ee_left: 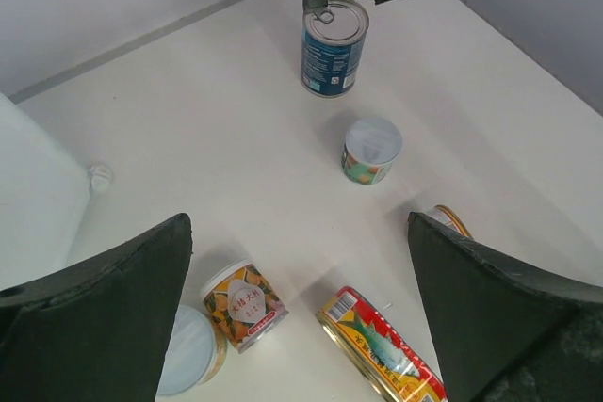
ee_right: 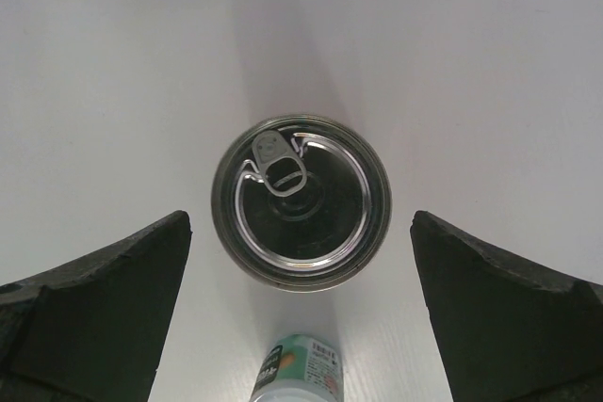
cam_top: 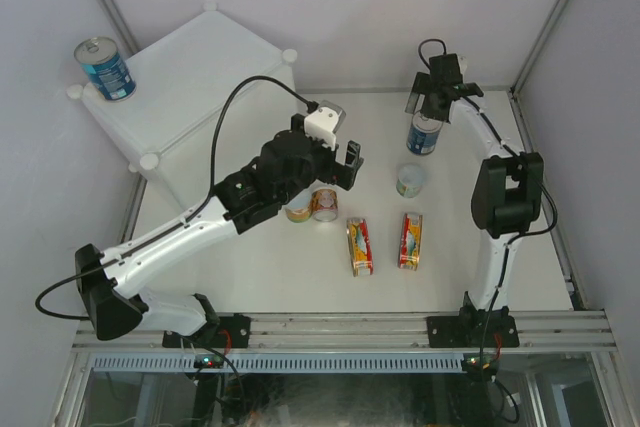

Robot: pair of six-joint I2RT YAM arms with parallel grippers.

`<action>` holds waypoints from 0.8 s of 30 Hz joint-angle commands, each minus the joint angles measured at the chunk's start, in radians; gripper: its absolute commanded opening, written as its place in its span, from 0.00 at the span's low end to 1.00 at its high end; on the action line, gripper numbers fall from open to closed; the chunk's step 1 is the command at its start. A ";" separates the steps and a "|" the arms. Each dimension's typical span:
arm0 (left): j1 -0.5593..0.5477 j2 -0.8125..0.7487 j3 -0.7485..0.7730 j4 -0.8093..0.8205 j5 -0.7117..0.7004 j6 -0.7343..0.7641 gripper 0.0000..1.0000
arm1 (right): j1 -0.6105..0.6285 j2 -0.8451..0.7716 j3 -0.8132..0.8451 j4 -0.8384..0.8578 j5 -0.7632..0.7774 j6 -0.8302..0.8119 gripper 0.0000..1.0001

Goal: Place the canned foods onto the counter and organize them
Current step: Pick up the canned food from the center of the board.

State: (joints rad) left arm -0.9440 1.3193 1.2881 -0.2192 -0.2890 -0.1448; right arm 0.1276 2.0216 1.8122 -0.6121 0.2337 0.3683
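The counter (cam_top: 205,72), a white box with corner knobs, stands at the back left. One tall blue can (cam_top: 104,68) stands on its far left corner. The second tall blue can (cam_top: 424,133) stands on the table. My right gripper (cam_top: 438,100) hovers open above it, and in the right wrist view its silver top (ee_right: 301,202) lies between the spread fingers. A small can (cam_top: 410,180) stands just in front of it. My left gripper (cam_top: 335,169) is open and empty above two small cans (cam_top: 298,209) (cam_top: 323,205). Two flat red-and-yellow tins (cam_top: 359,245) (cam_top: 410,239) lie nearer the front.
In the left wrist view the counter's corner knob (ee_left: 99,176) is at the left, and the orange-labelled small can (ee_left: 243,304) and one tin (ee_left: 382,345) lie between my fingers. Walls close the table at the back and on both sides.
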 commanded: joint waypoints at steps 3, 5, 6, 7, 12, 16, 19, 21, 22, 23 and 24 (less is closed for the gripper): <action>0.004 -0.048 -0.040 0.043 -0.019 0.028 1.00 | -0.011 0.031 0.058 -0.013 0.006 -0.024 1.00; 0.008 -0.049 -0.044 0.043 -0.018 0.027 1.00 | -0.013 0.045 0.068 -0.014 0.004 -0.025 1.00; 0.009 -0.051 -0.046 0.044 -0.019 0.029 1.00 | -0.013 0.054 0.074 -0.014 0.002 -0.024 1.00; 0.011 -0.053 -0.049 0.045 -0.021 0.030 1.00 | -0.014 0.060 0.079 -0.012 0.000 -0.024 1.00; 0.025 -0.077 -0.086 0.066 -0.036 0.034 1.00 | -0.017 0.091 0.097 -0.016 -0.012 -0.025 1.00; 0.028 -0.106 -0.126 0.099 -0.047 0.038 1.00 | -0.017 0.102 0.108 -0.015 -0.012 -0.026 1.00; 0.028 -0.106 -0.136 0.111 -0.041 0.032 1.00 | -0.024 0.119 0.100 -0.020 -0.011 -0.015 1.00; 0.028 -0.104 -0.133 0.114 -0.037 0.030 1.00 | -0.024 0.130 0.098 -0.022 -0.015 -0.012 1.00; 0.028 -0.104 -0.132 0.116 -0.036 0.030 1.00 | -0.024 0.134 0.098 -0.022 -0.016 -0.011 1.00; 0.028 -0.103 -0.129 0.117 -0.037 0.036 1.00 | -0.024 0.136 0.098 -0.020 -0.016 -0.010 1.00; 0.028 -0.101 -0.127 0.116 -0.040 0.041 1.00 | -0.024 0.139 0.100 -0.019 -0.016 -0.012 1.00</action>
State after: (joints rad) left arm -0.9207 1.2415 1.1721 -0.1596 -0.3145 -0.1280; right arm 0.1143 2.1410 1.8771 -0.6399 0.2142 0.3584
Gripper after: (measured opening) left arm 0.996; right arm 0.997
